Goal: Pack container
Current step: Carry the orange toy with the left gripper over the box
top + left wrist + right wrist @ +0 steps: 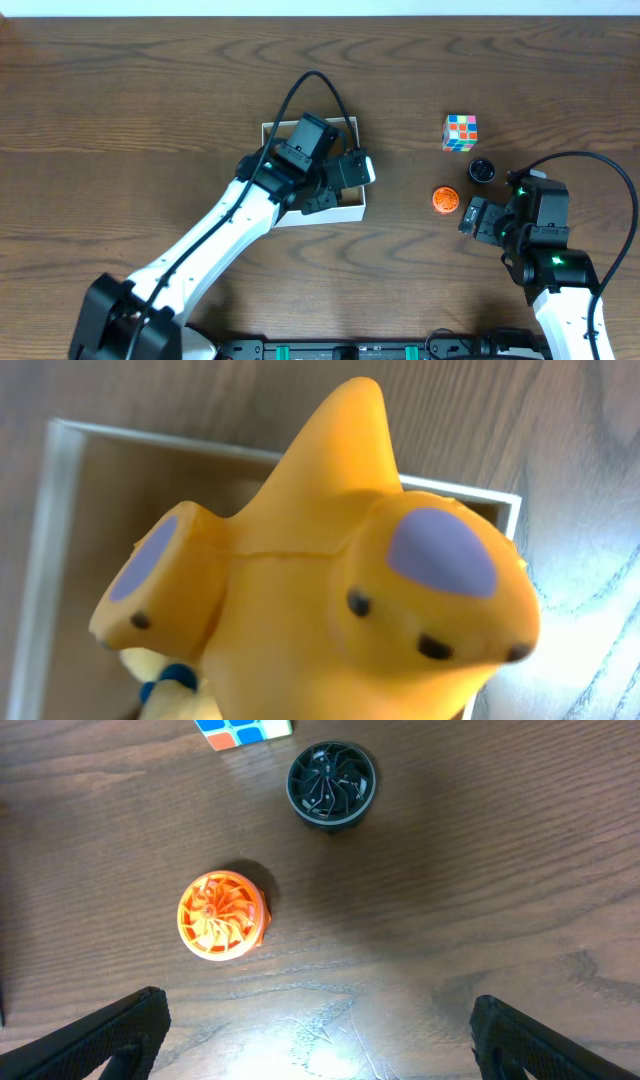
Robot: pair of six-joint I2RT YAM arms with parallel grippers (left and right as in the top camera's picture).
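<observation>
The container (pixel 352 212) is a shallow white-walled box with a brown inside, at the table's middle. My left gripper (pixel 340 178) hovers over it. In the left wrist view an orange-yellow soft toy (pixel 330 590) with purple patches and black dots fills the frame above the container's brown floor (pixel 105 490). The fingers are hidden behind the toy, which looks held. A pale yellow and blue piece (pixel 165 680) shows below it. My right gripper (pixel 476 218) is open and empty near an orange spinning top (pixel 445 200); its fingers frame bare wood (pixel 320 1040).
A colour cube (pixel 460 132) lies right of the container and shows at the top of the right wrist view (pixel 240 728). A black round top (pixel 482 170) lies beside it (pixel 331 783). The orange top (pixel 222 914) lies ahead of the right fingers.
</observation>
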